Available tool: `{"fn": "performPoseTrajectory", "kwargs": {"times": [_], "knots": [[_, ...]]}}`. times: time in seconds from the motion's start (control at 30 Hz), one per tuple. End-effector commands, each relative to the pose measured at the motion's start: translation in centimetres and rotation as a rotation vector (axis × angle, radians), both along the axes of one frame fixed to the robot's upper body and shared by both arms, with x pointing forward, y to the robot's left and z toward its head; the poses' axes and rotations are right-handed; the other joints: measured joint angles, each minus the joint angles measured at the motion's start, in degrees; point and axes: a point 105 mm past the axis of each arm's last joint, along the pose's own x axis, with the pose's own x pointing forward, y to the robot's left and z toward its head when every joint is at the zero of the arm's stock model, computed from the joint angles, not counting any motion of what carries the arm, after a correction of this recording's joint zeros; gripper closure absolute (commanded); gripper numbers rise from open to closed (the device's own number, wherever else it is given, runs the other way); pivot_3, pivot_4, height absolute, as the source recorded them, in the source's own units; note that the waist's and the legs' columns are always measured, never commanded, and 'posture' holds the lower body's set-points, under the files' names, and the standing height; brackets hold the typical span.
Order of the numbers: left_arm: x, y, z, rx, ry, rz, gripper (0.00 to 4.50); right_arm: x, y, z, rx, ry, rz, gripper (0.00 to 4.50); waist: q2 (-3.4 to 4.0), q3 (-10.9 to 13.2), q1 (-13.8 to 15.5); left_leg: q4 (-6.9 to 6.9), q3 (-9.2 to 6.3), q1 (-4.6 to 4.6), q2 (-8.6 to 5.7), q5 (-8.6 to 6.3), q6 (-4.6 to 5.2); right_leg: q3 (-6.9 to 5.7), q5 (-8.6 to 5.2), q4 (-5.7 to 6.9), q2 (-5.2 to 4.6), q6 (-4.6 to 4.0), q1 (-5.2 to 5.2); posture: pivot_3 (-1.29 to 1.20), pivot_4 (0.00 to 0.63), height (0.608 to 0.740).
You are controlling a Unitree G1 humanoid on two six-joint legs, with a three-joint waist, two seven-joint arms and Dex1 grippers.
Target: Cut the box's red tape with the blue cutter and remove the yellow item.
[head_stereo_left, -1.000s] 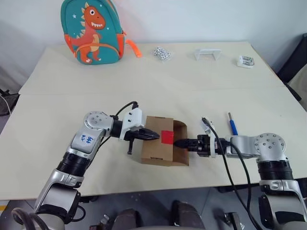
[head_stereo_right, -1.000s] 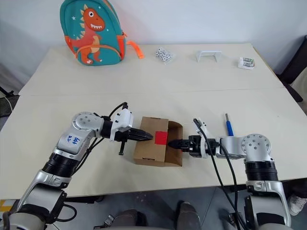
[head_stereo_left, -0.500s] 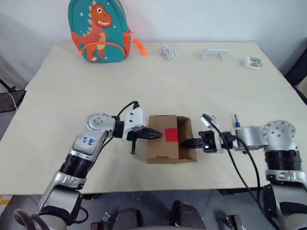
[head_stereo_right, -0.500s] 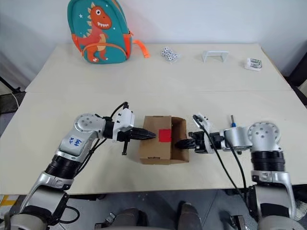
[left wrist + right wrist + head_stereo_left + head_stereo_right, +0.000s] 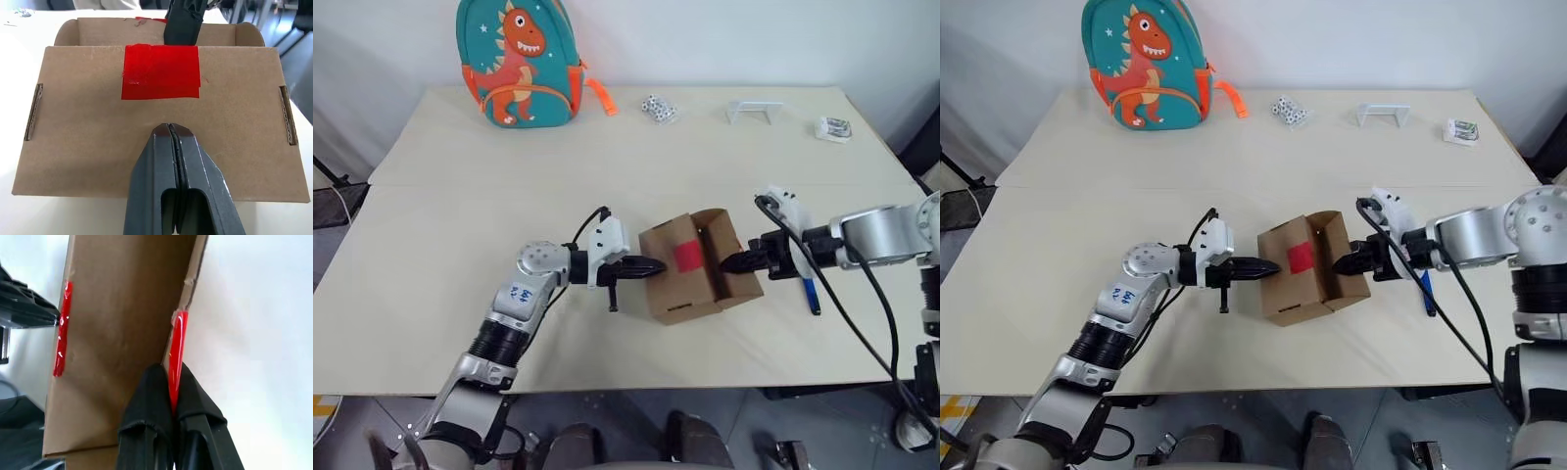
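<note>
Cardboard flap with red tape (image 5: 177, 352) is sitting clamped between the right gripper (image 5: 736, 262) jaws, box (image 5: 682, 269) extending leftward from them; left gripper (image 5: 651, 265), jaws together, is pressing the opposite wall; blue cutter (image 5: 811, 295) is lying behind the right wrist.

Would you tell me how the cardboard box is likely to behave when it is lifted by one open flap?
The box probably weighs little: it sits tilted with the right pincer shut on one flap. That thin flap will likely bend or tear. The box may swing or tip, though the shut left pincer is at its side.
</note>
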Motion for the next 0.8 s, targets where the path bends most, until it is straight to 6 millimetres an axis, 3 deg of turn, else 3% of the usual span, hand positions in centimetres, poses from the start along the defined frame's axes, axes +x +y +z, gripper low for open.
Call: {"fn": "performPoseTrajectory", "kwargs": {"times": [0.03,0.23,0.47,0.8], "knots": [[-0.2,-1.3,-3.3,0.069,0.078,0.004,4.5,-0.3,0.3,3.0,-0.038,-0.104,0.028,4.48,0.0,0.0,0.41,0.0,0.0,0.0,0.0,0.0,0.0,0.0,0.0,0.0,0.0,0.0,0.0,0.0,0.15,0.74],[-0.3,-3.4,-3.7,0.011,0.096,-0.002,4.5,0.0,-0.6,3.6,-0.229,-0.189,-0.028,4.48,-0.01,0.0,0.77,0.08,-0.05,-0.11,-0.03,-0.04,0.07,-0.05,0.0,-0.06,-0.07,-0.01,0.0,0.0,0.15,0.74],[-0.1,-4.9,-3.9,-0.022,0.101,-0.002,4.5,-0.3,-0.7,3.6,-0.331,-0.253,-0.038,4.48,-0.01,0.0,0.8,0.14,-0.09,-0.2,-0.07,-0.08,0.16,-0.14,0.01,-0.09,-0.14,-0.01,0.0,0.0,0.15,0.74],[0.6,-5.7,-4.1,-0.038,0.099,0.008,4.5,-1.2,0.9,4.6,-0.348,-0.349,-0.046,4.48,-0.03,0.01,0.84,0.18,-0.16,-0.23,-0.08,-0.1,0.19,-0.2,0.01,-0.09,-0.18,-0.01,0.01,0.0,0.15,0.74]]}}
